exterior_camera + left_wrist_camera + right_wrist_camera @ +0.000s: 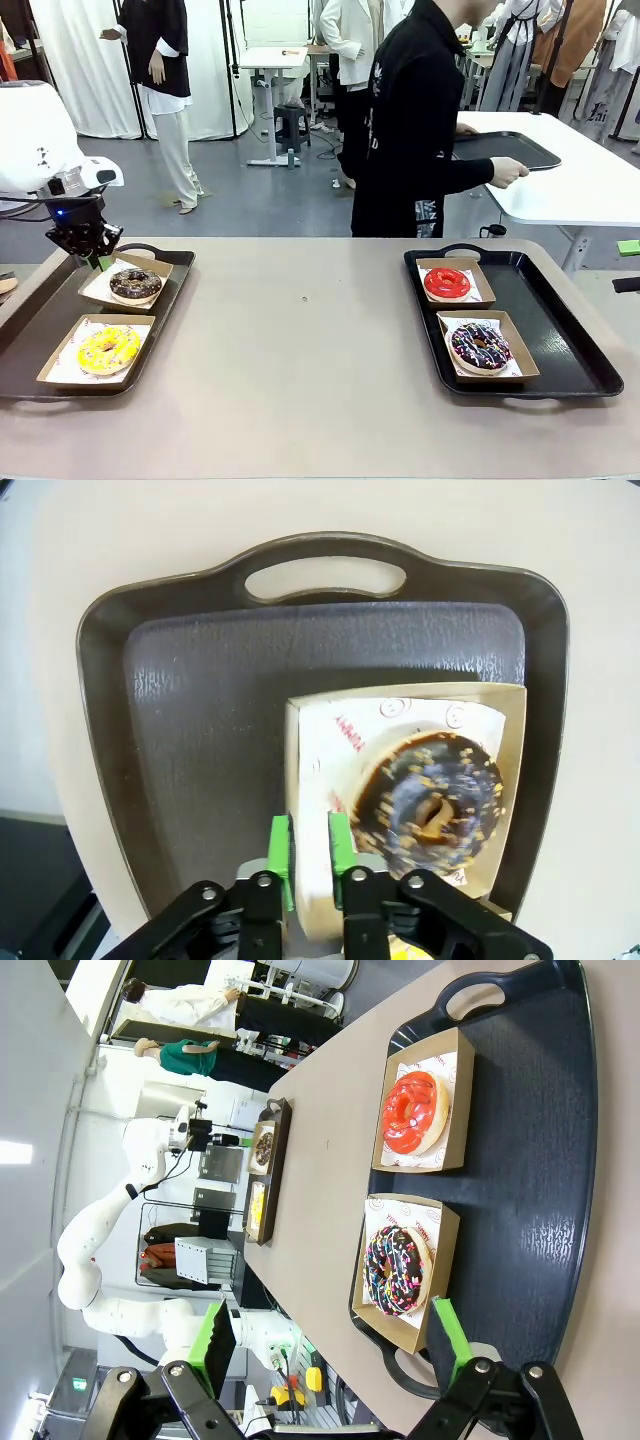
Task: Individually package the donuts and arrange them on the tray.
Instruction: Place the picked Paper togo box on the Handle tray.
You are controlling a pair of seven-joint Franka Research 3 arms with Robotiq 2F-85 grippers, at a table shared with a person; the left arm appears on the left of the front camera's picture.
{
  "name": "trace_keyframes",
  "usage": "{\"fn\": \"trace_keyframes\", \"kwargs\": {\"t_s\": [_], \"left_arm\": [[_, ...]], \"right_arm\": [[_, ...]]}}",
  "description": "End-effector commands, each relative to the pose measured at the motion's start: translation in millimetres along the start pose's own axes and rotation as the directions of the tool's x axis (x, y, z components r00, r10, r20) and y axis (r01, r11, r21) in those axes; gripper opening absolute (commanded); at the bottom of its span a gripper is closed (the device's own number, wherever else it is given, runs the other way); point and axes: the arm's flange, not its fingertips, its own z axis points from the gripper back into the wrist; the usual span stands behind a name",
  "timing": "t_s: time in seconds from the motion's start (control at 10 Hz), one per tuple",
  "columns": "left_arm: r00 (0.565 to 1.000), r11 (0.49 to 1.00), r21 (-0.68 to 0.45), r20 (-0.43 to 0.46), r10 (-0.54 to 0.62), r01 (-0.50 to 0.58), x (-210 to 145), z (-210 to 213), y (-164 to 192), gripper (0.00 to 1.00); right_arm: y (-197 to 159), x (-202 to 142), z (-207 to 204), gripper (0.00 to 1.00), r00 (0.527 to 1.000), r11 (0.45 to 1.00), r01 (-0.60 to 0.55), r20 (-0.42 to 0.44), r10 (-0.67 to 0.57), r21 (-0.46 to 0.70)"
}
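The left gripper (310, 852) was clenched on the near wall of the shallow brown cardboard box (510, 742) that held the nut-flecked chocolate ring donut (432, 802), the box resting on the dark left-hand plastic tray (190, 710) on the beige worktop (300, 340). For a clean placement, the box probably needed to stay level and be fully seated before release. The right gripper (335, 1338) hung released above the right-hand tray (530, 1160).

Glossy red donut (447, 283), brown cardboard boxes (109, 351) w/ paper liners, dark textured plastic tray (200, 710), matt beige table (300, 360)
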Motion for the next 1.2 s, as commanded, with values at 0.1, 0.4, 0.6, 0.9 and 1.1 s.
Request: {"fn": "trace_keyframes", "kwargs": {"t_s": [0.1, 0.4, 0.6, 0.9, 1.1], "left_arm": [[1.000, 1.000, 0.009, 0.016, 0.022, -0.022, 1.3, 3.3, -0.8, 1.00], [0.999, 1.000, -0.001, 0.018, 0.027, -0.027, 0.3, 8.9, 1.9, 1.00], [1.000, 1.000, -0.016, 0.010, 0.022, -0.021, -1.5, 11.7, 2.4, 0.80], [0.996, 0.983, -0.182, -0.092, -0.007, -0.010, -22.9, 43.2, 17.3, 0.80], [0.999, 0.935, -0.355, -0.041, -0.013, -0.002, -58.0, 79.6, 60.7, 0.80]], "right_arm": [[2.5, 0.2, -0.8, 1.00, 1.000, 1.000, 0.018, 0.007, -0.018, -0.009], [2.5, 0.2, -0.8, 1.00, 1.000, 1.000, 0.018, 0.007, -0.018, -0.009], [2.5, 0.2, -0.8, 1.00, 1.000, 1.000, 0.018, 0.007, -0.018, -0.009], [2.5, 0.2, -0.8, 1.00, 1.000, 1.000, 0.018, 0.007, -0.018, -0.009], [2.5, 0.2, -0.8, 1.00, 1.000, 1.000, 0.018, 0.007, -0.018, -0.009]]}}
